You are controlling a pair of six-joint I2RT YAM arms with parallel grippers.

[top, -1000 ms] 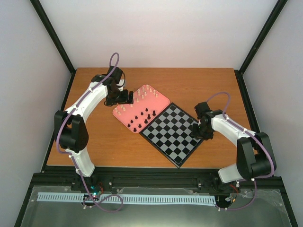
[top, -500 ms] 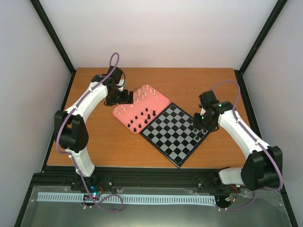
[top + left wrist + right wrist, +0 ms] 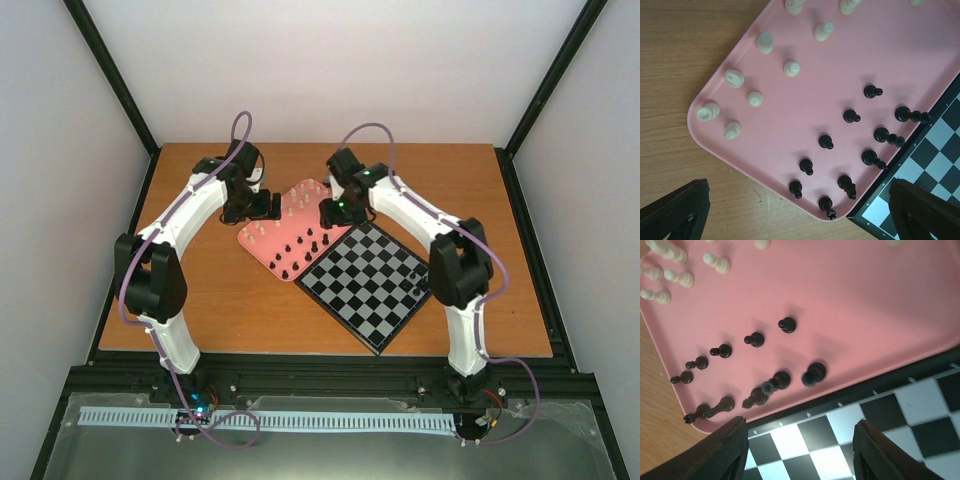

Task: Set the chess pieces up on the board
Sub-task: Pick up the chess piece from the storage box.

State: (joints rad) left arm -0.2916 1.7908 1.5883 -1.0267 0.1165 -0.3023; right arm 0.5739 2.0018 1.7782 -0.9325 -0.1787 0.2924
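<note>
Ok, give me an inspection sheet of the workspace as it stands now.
Surface: wooden table, light scratches near the tray.
Job's things: board lies at an angle, squares in view bare except for a few black pieces near the right corner; black chess pieces and cream chess pieces are on the pink tray beside it.
Clutter: nothing seen.
Grippers: left gripper open, empty, above the tray's corner; right gripper open, empty, above the tray-board border.
Cables: purple cables loop above both arms.
Surroundings: white walls, black frame posts, slotted white strip by the bases.
</note>
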